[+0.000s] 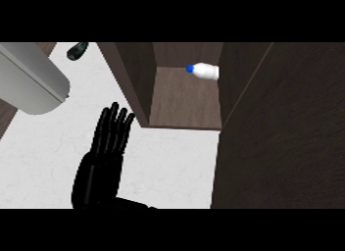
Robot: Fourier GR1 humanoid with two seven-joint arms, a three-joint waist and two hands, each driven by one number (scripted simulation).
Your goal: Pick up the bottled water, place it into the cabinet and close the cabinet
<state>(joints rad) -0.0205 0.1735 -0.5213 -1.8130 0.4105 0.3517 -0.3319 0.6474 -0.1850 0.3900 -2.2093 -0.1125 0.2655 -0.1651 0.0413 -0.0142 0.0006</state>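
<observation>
One hand (107, 142) of mine shows, fingers straight and together, holding nothing, with the bottle (205, 71) lying inside the cabinet (186, 105) beyond my fingertips, where swinging the door (291, 132) won't clip it.

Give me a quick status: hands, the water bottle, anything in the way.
Left hand open, fingers straight, over the counter. Right hand not in view. Water bottle lying inside the cabinet. Cabinet door open, nothing blocking it.
</observation>
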